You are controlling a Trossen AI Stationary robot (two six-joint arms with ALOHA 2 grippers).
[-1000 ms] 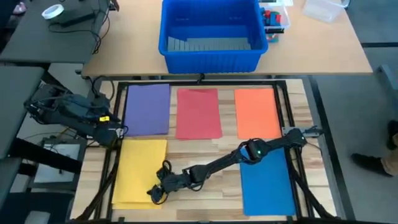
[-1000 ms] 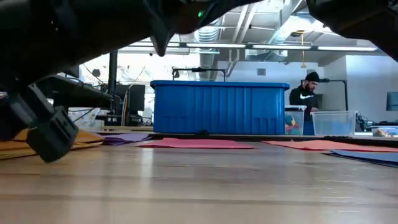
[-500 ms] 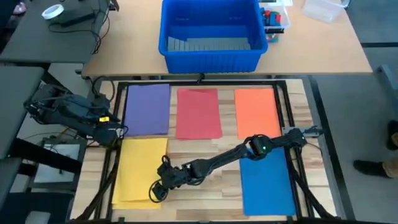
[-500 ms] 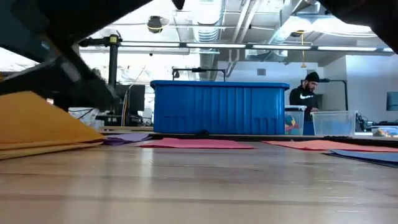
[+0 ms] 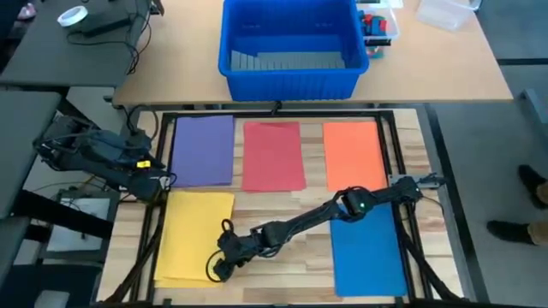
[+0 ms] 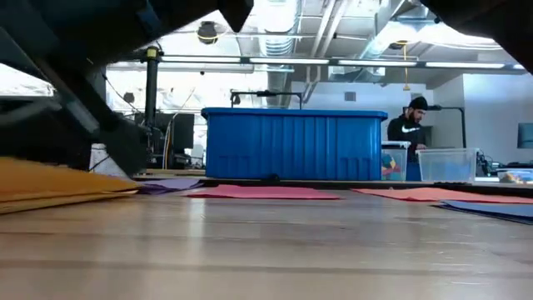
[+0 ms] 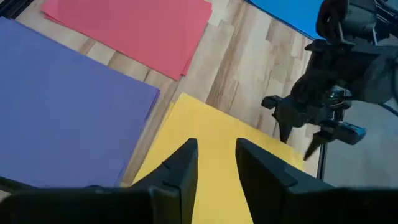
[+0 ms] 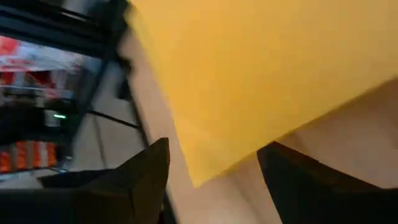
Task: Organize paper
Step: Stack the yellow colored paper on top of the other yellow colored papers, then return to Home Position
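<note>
Five sheets of paper lie flat on the wooden table: purple [image 5: 204,151], red [image 5: 272,156] and orange [image 5: 354,154] in the far row, yellow [image 5: 193,236] at the near left, blue [image 5: 368,250] at the near right. In the low view the yellow paper [image 6: 58,188] shows as more than one layer. My right gripper [image 5: 216,267] reaches across to the yellow paper's near right corner [image 8: 194,177], which lies between its open fingers. My left gripper [image 7: 216,163] waits open above the yellow paper's far left corner. My right gripper comes at the yellow paper's near right corner [image 8: 205,163] low and slanting from the table's right, one open finger [image 8: 146,177] on each side of it. Whether either finger touches the paper I cannot tell. The top sheet's near right part is raised off the table.
A big blue bin [image 5: 289,47] stands on the far table, with a clear tub of colourful things [image 5: 377,30] and a clear tub [image 5: 445,13] to its right. A black frame [image 5: 274,111] rims the table. A person [image 6: 410,125] stands far behind it; feet [image 5: 522,227] show at the right.
A few seconds ago the yellow paper's near right edge lay flatter beside my right gripper; it is now raised off the table. My right gripper has stayed at that corner, shifting only slightly.
</note>
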